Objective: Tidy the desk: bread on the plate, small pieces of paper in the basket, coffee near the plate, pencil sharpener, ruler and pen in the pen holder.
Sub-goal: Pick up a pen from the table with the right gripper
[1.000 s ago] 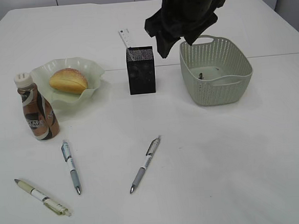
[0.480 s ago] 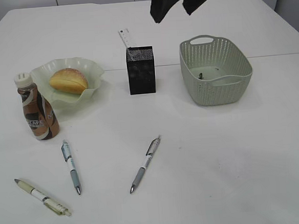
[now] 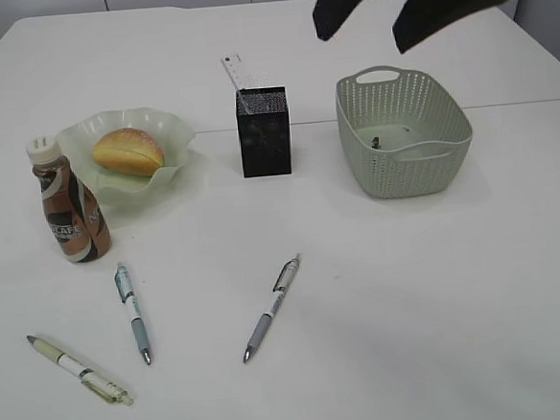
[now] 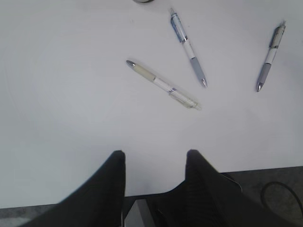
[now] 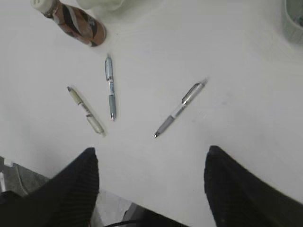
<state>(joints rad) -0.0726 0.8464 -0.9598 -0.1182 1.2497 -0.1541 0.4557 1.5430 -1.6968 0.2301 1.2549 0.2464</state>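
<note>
— Exterior view: what is lying nearest on the tabletop (image 3: 440, 304)?
— Three pens (image 3: 271, 309) are lying loose.
— Further back?
— One coffee (image 3: 68, 201) is standing by one plate (image 3: 174, 136) carrying one bread (image 3: 129, 150); one ruler (image 3: 235, 76) is standing in one pen holder (image 3: 263, 131), one basket (image 3: 404, 134) sitting beside.
— Grippers?
— The right gripper (image 3: 377, 21) is hanging spread and empty above the basket; the left gripper (image 4: 154, 163) is hovering parted, empty.

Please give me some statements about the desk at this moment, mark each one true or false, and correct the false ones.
1. The bread lies on the plate. True.
2. Two pens lie on the desk. False: three lie there, none in the pen holder.
3. The ruler stands in the pen holder. True.
4. The coffee stands right of the basket. False: it stands far left, beside the plate.
5. The right gripper holds a pen. False: it is open and empty.
</note>
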